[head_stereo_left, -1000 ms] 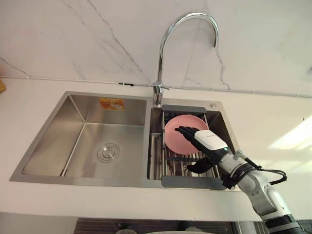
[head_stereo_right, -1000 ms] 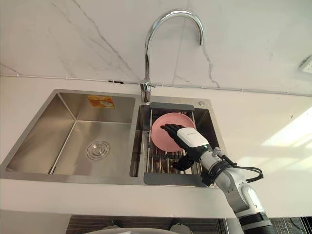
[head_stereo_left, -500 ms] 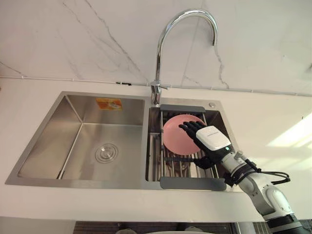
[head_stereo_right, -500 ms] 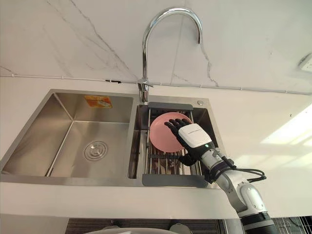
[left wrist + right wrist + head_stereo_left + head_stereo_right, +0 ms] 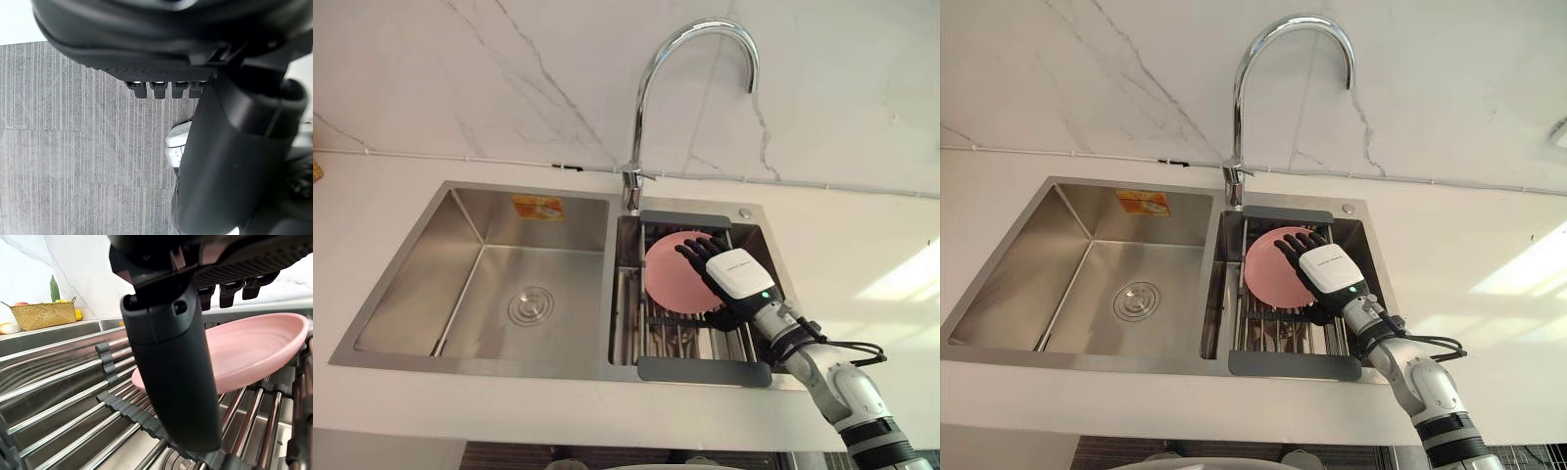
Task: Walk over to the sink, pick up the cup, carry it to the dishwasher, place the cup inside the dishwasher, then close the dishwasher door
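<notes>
Pink plate (image 5: pixel 674 279), shallow rather than cup-shaped, rests tilted on the rack (image 5: pixel 651 333) in the right basin of the sink (image 5: pixel 480 364). Over it the right robot hand (image 5: pixel 736 277) is wide, fingers (image 5: pixel 697 251) spread straight across the plate's right half, thumb off its near rim; 1 closing pinch looks next. The left robot hand (image 5: pixel 230 161) hangs above the floor (image 5: pixel 73 147); I cannot tell its state.
</notes>
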Controlling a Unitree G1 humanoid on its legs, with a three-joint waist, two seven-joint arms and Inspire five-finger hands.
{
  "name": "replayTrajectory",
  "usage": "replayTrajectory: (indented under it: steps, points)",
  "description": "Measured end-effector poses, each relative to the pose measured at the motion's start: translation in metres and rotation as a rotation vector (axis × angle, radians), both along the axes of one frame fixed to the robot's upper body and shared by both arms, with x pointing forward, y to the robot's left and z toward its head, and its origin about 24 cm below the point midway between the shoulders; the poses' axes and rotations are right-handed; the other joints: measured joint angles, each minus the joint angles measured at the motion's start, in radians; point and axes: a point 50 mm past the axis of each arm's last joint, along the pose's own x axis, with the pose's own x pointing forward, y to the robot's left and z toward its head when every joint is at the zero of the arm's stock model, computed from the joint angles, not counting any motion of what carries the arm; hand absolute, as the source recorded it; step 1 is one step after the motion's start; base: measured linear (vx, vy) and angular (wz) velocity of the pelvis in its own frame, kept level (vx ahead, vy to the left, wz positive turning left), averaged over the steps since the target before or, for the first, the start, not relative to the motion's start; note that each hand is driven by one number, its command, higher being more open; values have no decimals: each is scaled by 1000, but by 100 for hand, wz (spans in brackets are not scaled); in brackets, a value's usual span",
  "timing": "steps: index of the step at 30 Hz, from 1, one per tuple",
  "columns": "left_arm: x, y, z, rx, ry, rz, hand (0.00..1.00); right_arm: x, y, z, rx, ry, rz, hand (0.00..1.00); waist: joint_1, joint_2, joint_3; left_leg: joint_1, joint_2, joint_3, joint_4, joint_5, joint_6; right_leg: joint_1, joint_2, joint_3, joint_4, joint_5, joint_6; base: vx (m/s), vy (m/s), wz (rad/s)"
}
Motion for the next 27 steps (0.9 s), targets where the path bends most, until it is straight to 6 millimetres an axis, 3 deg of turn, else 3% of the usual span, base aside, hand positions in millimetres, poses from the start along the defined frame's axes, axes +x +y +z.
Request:
replayTrajectory:
  steps: [7,13,27]
  points:
    - [0,0,0,0,-4,-2,100,1,-2,-10,12,-33,-14,0,4,0,0,0,-1,-11,-11,10,1,5,1,-13,-5,0,0,-4,-7,5]
    - [1,1,-1,4,-8,-17,100,10,4,7,64,-248,12,0,14,1,0,0,-2,-15,-12,10,1,8,1,-15,-11,2,0,0,-1,1]
    - [3,0,-1,5,-17,-25,100,4,-2,-1,110,-271,-12,0,19,1,2,1,-1,-13,-12,10,1,10,3,-14,-14,3,0,1,-1,0]
